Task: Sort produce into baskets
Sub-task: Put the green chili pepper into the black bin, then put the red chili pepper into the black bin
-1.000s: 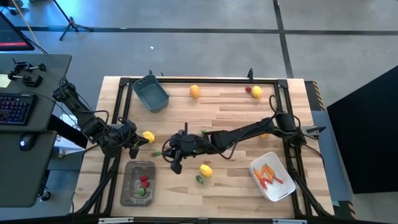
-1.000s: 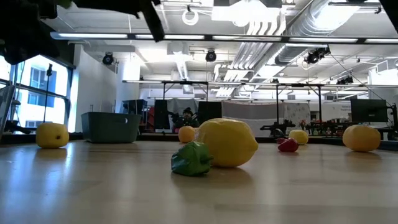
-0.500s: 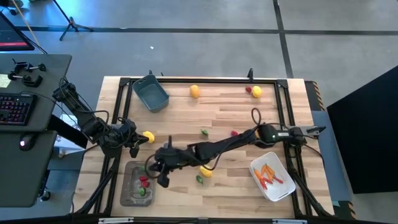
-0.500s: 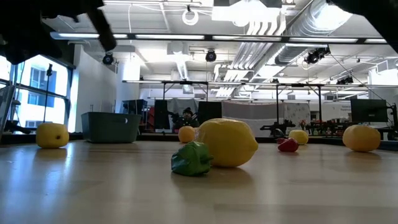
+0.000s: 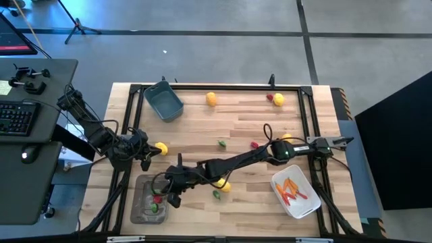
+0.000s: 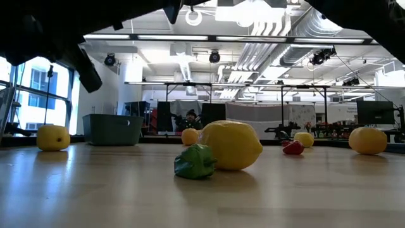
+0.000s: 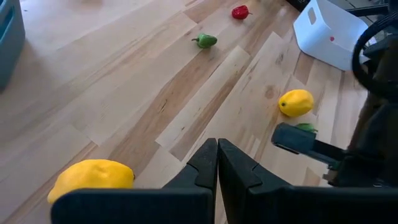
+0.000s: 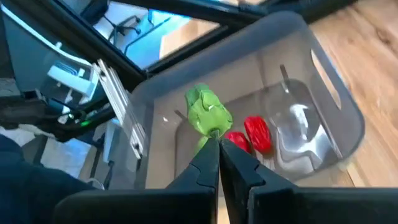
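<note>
Right gripper (image 8: pixel 217 146): we see its two fingers pressed together, pinching the stem end of a green piece (image 8: pixel 208 112); the arm reaches across the table from the right side, and the gripper (image 5: pixel 173 196) hangs at the edge of the grey tray
Green piece: held over the inside of the grey tray (image 8: pixel 323 106), off its floor, from what we can tell
Grey tray: front left part of the table (image 5: pixel 270 135); two red pieces (image 8: pixel 256 134) lie in it, and the high view shows a green bit (image 5: pixel 154 209) there too
Left gripper (image 7: pixel 217 158): fingers closed with nothing between them; it waits at the left edge of the table, a lemon (image 7: pixel 93 177) just beside it
Loose produce: a lemon (image 5: pixel 223 183) and a green piece (image 5: pixel 217 194) lie close together near the front middle; another green piece (image 5: pixel 221 143) and a red one (image 5: pixel 254 144) sit mid-table; one orange round (image 5: pixel 211 98), a lemon (image 5: pixel 278 99) and a red piece (image 5: pixel 269 97) are along the far edge
Blue-grey tub (image 5: pixel 163 101): far left corner, set at an angle
White tub (image 5: pixel 295 191): front right, with thin orange sticks (image 5: pixel 291 189) in it
</note>
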